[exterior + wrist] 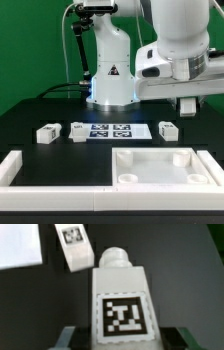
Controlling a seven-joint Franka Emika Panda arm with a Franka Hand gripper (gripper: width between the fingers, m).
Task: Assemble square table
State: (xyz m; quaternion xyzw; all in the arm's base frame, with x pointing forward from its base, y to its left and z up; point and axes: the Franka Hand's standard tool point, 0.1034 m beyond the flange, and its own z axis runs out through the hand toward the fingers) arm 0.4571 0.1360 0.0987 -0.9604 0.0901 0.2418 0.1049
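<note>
The pincer [187, 106] hangs above the dark surface [30, 112] on the exterior view's right, clenched on one white leg [120, 283] of the square table. In the wrist view this held leg fills the middle of the picture between the two dark fingers [70, 337], which close against its sides. Its black-and-white tag [122, 314] faces the camera, and its rounded peg [115, 255] points away from the pincer. The exterior view is too small and too bright at that spot to show the held leg clearly. The square tabletop [160, 168] lies flat at the front of the surface, toward the exterior view's right, with its raised rim and round corner sockets facing up. Nothing stands in the sockets. Behind it, three loose legs rest in a row. The far-left leg [46, 132] and the second leg [78, 130] sit near each other, and the right-hand leg [168, 129] lies below the pincer and a little to its left, apart from it. The marker board [110, 131] lies flat between the second leg and the right-hand leg. Long white fence bars [20, 165] run along the front and the exterior view's left, the front bar just beside the tabletop. The arm's white base [110, 70] stands at the back. In the wrist view another tagged leg [72, 245] lies beyond the held one, next to a flat white patch [20, 246] that cannot be identified.
</note>
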